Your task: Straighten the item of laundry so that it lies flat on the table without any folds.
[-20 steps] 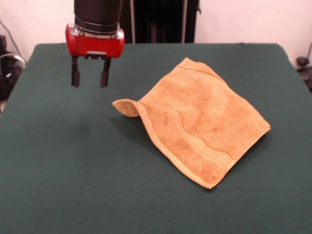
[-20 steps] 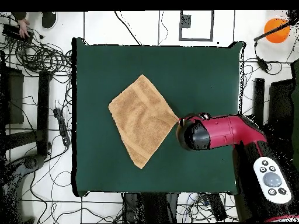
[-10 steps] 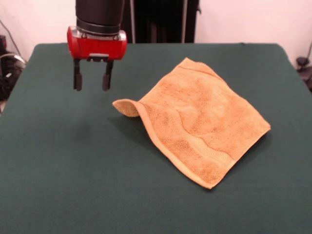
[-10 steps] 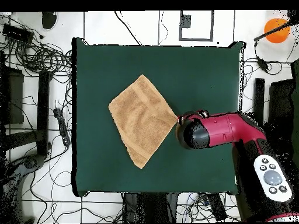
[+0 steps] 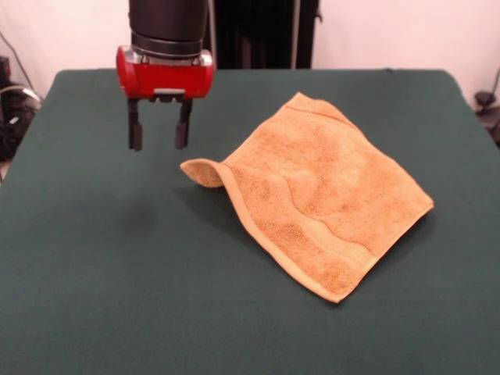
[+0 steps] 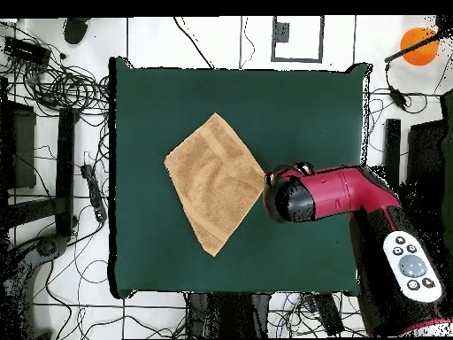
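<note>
A large rectangular table [image 5: 94, 258] with a plain dark green, cloth-like top was seen from the front and from straight above. On it lay a small, square, golden-orange terry-cloth towel [image 5: 320, 195] with hemmed edges and a woven band stripe near one end. In the front view the towel was placed right of the table's middle, turned so that its corners pointed like a diamond. Most of it was spread on the tabletop with gentle ripples, but the left corner [image 5: 201, 172] was curled up and folded over on itself, and the hem leading from that corner was raised off the surface. In the overhead view the same towel [image 6: 215, 181] was shown as a diamond left of the table's [image 6: 301, 106] centre.

A red and black robot arm [image 6: 341, 195] was seen reaching over the table from above. Its gripper [image 5: 159, 134], mounted under a red housing and a black cylinder, was held in the air above the tabletop, just left of the curled corner and clear of the cloth. Its two dark fingers [image 5: 136, 133] were pointed straight down and set apart, with green table visible between them and nothing held. In the overhead view the arm's rounded end was seen just beside the towel's right-hand corner, hiding the gripper beneath it.
</note>
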You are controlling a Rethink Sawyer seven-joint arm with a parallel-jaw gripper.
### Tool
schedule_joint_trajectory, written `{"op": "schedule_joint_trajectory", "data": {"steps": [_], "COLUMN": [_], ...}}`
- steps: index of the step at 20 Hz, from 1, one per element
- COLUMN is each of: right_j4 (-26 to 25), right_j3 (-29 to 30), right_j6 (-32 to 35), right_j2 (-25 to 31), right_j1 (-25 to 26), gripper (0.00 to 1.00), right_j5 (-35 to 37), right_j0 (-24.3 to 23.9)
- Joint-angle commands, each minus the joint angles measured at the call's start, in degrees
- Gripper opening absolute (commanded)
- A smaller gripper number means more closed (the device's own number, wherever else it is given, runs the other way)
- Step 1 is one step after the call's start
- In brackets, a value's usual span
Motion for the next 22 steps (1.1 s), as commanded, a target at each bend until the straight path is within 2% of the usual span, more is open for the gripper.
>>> {"op": "schedule_joint_trajectory", "data": {"steps": [1, 12, 22], "right_j4": [-3.83, -3.14, -3.33], "right_j3": [6.12, 6.43, 6.16], "right_j6": [-22.26, -22.22, -19.16], "right_j2": [7.65, 8.75, 7.50], "right_j1": [2.67, 3.00, 2.92], "gripper": [1.00, 1.00, 1.00], "right_j5": [4.85, 5.38, 4.53], "right_j0": [-0.10, -0.70, 1.63]}}
